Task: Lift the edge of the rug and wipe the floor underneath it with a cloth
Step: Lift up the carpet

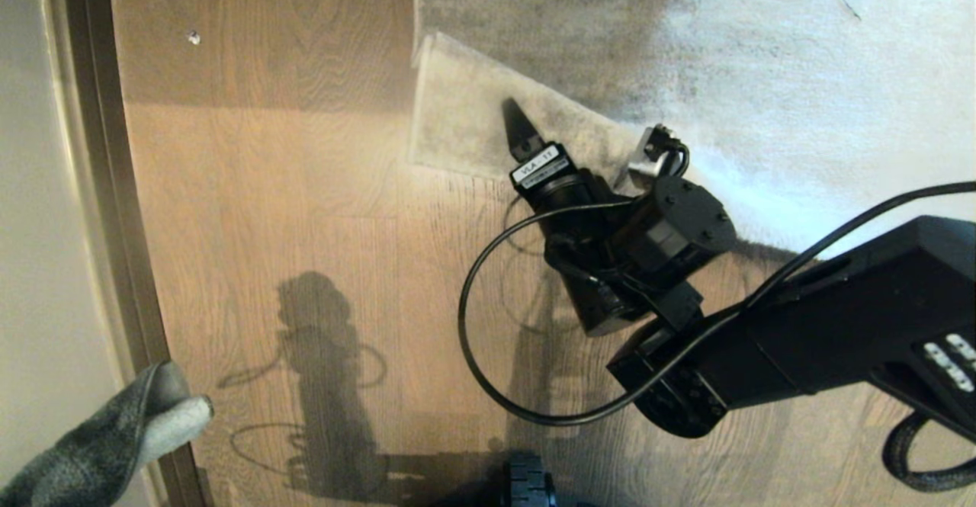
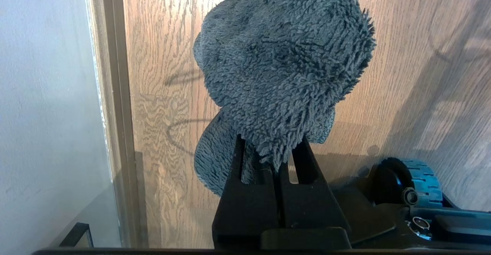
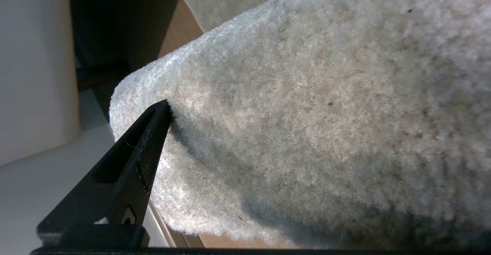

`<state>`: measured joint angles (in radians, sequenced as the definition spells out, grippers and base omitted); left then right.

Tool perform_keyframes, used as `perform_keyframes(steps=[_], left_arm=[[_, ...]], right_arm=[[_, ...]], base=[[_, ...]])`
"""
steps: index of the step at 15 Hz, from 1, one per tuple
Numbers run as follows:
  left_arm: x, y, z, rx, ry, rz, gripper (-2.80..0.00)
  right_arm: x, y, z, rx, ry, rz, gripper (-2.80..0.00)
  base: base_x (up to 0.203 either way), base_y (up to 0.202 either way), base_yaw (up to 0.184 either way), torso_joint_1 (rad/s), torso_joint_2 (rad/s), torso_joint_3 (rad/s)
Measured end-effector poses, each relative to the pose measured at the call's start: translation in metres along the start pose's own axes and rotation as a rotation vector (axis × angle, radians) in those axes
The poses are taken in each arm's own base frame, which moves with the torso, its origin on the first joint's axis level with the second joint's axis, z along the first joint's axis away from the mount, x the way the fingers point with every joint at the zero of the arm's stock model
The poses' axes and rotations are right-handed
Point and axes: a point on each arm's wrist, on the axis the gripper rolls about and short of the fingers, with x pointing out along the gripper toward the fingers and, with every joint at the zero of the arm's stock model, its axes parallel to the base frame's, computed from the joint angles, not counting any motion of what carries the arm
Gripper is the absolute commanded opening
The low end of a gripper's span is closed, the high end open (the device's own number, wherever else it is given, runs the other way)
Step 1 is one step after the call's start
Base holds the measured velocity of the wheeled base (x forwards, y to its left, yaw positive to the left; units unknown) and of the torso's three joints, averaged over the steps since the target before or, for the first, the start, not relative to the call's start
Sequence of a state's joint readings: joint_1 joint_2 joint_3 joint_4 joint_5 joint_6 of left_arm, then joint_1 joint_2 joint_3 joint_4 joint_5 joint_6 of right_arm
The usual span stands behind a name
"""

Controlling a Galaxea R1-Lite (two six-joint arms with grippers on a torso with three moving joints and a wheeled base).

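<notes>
The rug (image 1: 762,72) has its corner turned over, so the cream underside of the rug edge (image 1: 457,110) faces up on the brown plank floor (image 1: 305,210). My right gripper (image 1: 534,141) is at that flap and open. One black finger (image 3: 149,147) rests against the pile (image 3: 307,113); the other is hidden behind the rug. Low at the left, my left gripper (image 2: 270,140) is shut on the dark grey fuzzy cloth (image 2: 284,63), which hangs bunched above the floor. In the head view only the cloth (image 1: 114,431) shows, not that gripper.
A dark skirting strip (image 1: 114,187) and pale wall (image 1: 38,187) run along the left. A black cable (image 1: 473,324) loops off the right arm above the planks. The base's wheel (image 1: 526,484) shows at the bottom edge, and also in the left wrist view (image 2: 418,178).
</notes>
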<state>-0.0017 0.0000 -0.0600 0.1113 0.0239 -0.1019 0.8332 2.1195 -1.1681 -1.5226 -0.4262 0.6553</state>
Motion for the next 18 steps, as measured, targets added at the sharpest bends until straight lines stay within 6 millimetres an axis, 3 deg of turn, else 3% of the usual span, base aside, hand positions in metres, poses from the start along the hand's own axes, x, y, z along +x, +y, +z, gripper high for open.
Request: perform_keyframes(steps=[9,18], left_arm=[[0.000,0.000,0.000,0.000,0.000,0.000,-2.80],[0.000,0.000,0.000,0.000,0.000,0.000,-2.80]], right_arm=[[-0.001,-0.015,-0.018,-0.013,0.045,-0.013,0.00],[0.003,-0.013,-0.021,-0.004,0.057,0.031,0.00]], base=[[0.000,0.000,0.000,0.000,0.00,0.000],[0.000,0.000,0.000,0.000,0.00,0.000]])
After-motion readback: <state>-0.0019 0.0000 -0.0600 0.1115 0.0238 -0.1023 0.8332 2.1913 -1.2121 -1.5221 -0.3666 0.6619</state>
